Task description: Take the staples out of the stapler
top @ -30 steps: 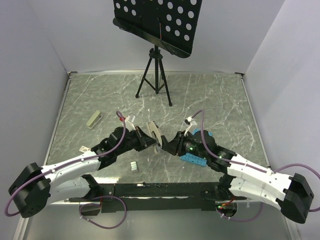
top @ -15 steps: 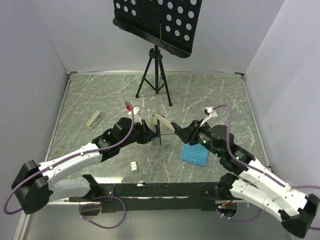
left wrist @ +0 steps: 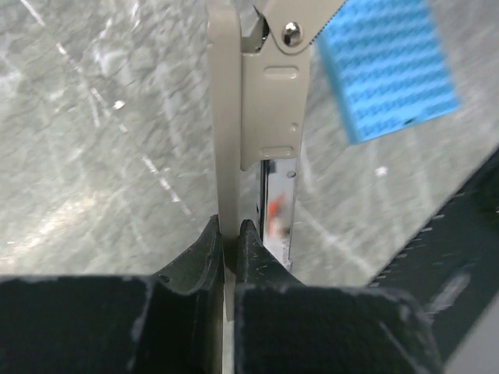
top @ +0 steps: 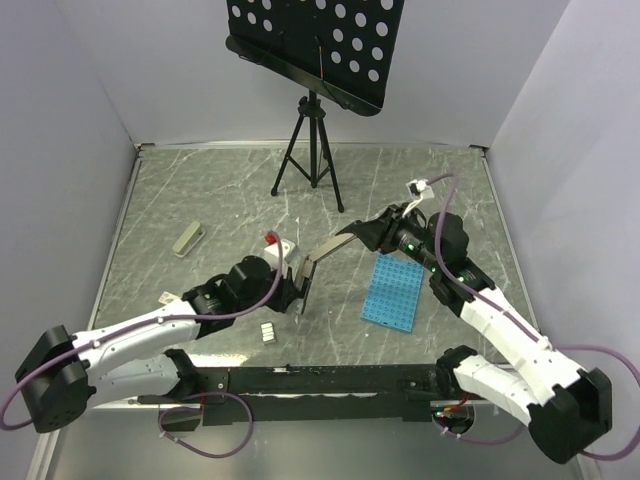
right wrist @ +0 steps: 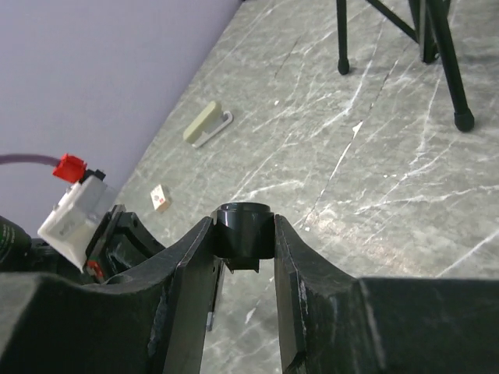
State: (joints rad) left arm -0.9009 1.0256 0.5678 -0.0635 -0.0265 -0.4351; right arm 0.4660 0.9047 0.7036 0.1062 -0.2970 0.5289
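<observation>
The stapler [top: 318, 252] hangs open as a wide V above the table between my two grippers. My left gripper [top: 297, 292] is shut on the free end of its pale lower arm. In the left wrist view the gripper [left wrist: 228, 234] pinches that arm edge-on. The stapler [left wrist: 269, 101] there shows its hinge rivet and a shiny staple channel. My right gripper [top: 350, 236] is shut on the dark end of the upper arm. In the right wrist view the gripper [right wrist: 243, 234] holds a black cap-like end [right wrist: 243, 222]. A small grey block of staples [top: 268, 331] lies on the table near the left arm.
A blue perforated plate [top: 392, 292] lies flat right of the stapler and shows in the left wrist view [left wrist: 390, 70]. A beige oblong object [top: 188, 238] lies at the left, also in the right wrist view [right wrist: 207, 123]. A black tripod stand [top: 312, 150] stands at the back.
My right gripper moved up and back to the right with the upper arm, so the stapler swung wide open. My left gripper sank a little with the lower arm. The blue plate is uncovered.
</observation>
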